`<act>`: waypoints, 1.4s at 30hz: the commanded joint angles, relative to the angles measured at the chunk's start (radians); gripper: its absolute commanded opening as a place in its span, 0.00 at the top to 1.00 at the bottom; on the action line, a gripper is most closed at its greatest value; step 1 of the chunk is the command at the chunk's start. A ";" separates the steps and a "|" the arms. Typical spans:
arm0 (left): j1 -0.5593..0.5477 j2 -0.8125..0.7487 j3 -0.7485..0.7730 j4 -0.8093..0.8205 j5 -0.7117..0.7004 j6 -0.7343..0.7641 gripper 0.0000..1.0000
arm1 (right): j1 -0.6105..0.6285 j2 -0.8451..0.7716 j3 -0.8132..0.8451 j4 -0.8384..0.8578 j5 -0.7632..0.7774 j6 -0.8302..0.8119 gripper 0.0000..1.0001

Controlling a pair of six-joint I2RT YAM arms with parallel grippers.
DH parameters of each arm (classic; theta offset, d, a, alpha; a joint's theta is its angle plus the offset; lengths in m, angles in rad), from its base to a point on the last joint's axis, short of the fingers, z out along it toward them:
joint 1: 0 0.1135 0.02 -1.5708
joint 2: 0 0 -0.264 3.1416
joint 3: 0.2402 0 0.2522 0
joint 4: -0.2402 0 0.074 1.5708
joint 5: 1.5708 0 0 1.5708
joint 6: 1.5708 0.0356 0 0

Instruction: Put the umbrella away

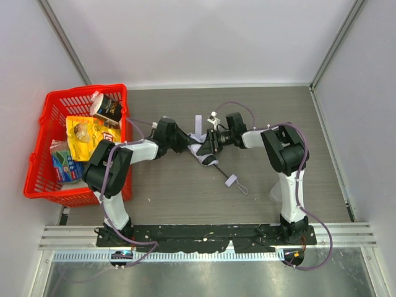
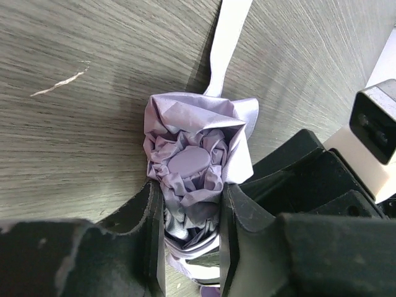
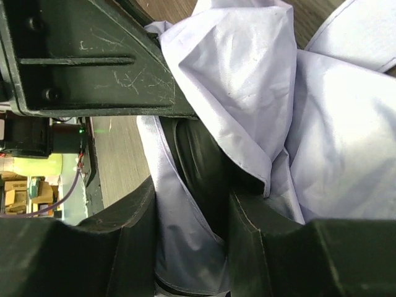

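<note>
The left end effector [image 2: 190, 193] is closed on the umbrella [image 2: 197, 162]. In its wrist view the crumpled cloth fills the gap and presses against both fingers [image 2: 147, 230]. The right end effector [image 3: 193, 199] grips the same bundle from the opposite side, with lavender cloth and a dark fold wedged between its fingers [image 3: 133, 241].

From above, the two meet head-on at the middle of the worktop [image 1: 297, 111], the left reaching in from 9 o'clock and the right from 3 o'clock. Their tips are very close, with the bunched canopy [image 1: 201, 151] between and just below them. Each crowds the other's view: the right one's black body and white camera block [image 2: 377, 124] fill the 3 to 5 o'clock part of the left wrist view, and the left one's housing [image 3: 93, 55] covers the 10 o'clock corner of the right wrist view.

A flat tie band [image 2: 229, 37] runs from the canopy toward 12 o'clock and lies on the worktop. The black shaft [image 1: 218, 170] sticks out toward 5 o'clock and ends in the grey handle [image 1: 231, 180], whose strap [image 1: 241, 189] trails on toward 5 o'clock.

The red basket [image 1: 62, 195] sits at 9 o'clock, well apart from the umbrella. It holds a yellow bag [image 1: 86, 133], a dark cup [image 1: 108, 108] and a blue-green packet [image 1: 62, 162]. The left arm [image 1: 108, 170] stands between the umbrella and the basket, and its elbow overlaps the basket's near right corner.
</note>
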 commanded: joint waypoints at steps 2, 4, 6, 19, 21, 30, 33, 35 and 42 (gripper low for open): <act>-0.004 0.033 -0.088 -0.181 -0.098 0.150 1.00 | 0.024 -0.026 -0.052 -0.251 0.178 -0.076 0.80; -0.006 0.032 -0.096 -0.185 -0.089 0.142 1.00 | 0.024 -0.080 -0.051 -0.270 0.244 -0.075 0.72; -0.004 0.036 -0.099 -0.196 -0.078 0.134 1.00 | 0.027 -0.130 -0.043 -0.308 0.336 -0.078 0.53; -0.004 0.066 -0.080 -0.328 -0.049 0.036 1.00 | 0.311 -0.523 -0.265 -0.112 1.077 -0.388 0.21; -0.004 0.064 -0.070 -0.360 -0.057 0.033 1.00 | 0.354 -0.528 -0.294 -0.045 1.122 -0.418 0.20; -0.004 0.082 -0.022 -0.500 -0.080 0.004 1.00 | 0.519 -0.326 -0.258 0.067 1.462 -0.631 0.20; -0.006 0.093 -0.017 -0.507 -0.071 -0.008 1.00 | 0.540 -0.257 -0.238 0.091 1.559 -0.659 0.24; -0.004 0.092 -0.016 -0.509 -0.072 -0.010 1.00 | 0.540 -0.209 -0.215 0.074 1.602 -0.641 0.33; -0.004 0.036 -0.025 -0.468 -0.094 0.015 1.00 | 0.475 -0.210 -0.219 -0.026 1.374 -0.482 0.99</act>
